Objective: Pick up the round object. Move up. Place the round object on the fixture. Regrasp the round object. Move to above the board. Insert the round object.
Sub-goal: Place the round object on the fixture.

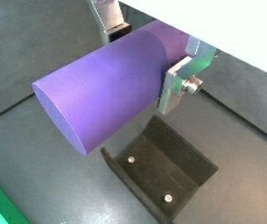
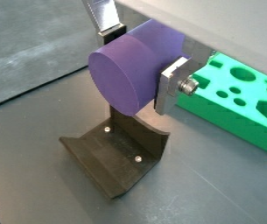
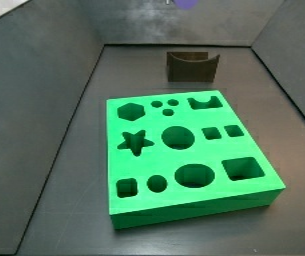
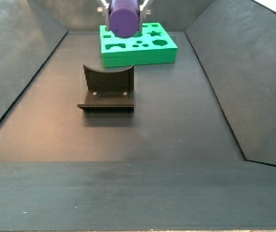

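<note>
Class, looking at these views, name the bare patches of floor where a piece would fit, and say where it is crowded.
Bare floor lies between the board and the fixture, along both side walls, and widely on the fixture's far side from the board. Crowded: above the fixture, where the gripper holds the round object.

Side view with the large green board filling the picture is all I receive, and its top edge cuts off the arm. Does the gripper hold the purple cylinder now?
Observer: Yes. In both wrist views the gripper is shut on the short purple cylinder, with the silver fingers pressing on its curved sides.
Operator: Does the cylinder touch the dark fixture?
Observer: No. In a side view the cylinder hangs in the air, apart from the dark notched fixture, and the notch is empty.
</note>
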